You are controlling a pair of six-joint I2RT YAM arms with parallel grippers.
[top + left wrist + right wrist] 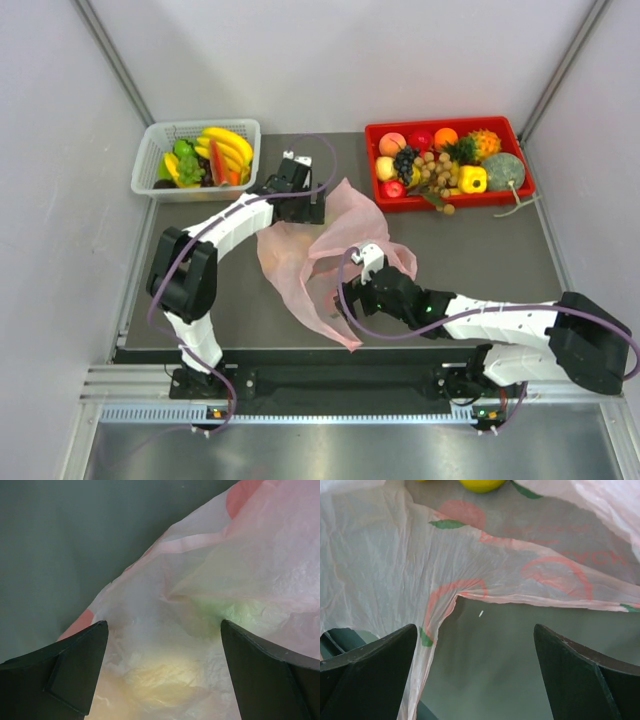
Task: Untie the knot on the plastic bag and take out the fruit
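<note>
Pink film, thin: plastic bag (300,265), slack at mid-table; knot not discernible. Fruit (160,675) glows yellow and green through the film under the left gripper (165,645), jaws wide, empty. Right gripper (475,650), likewise wide, over the bag's near edge. Recommended: pinch one layer only, lift gently, widen the mouth before reaching in.
</note>
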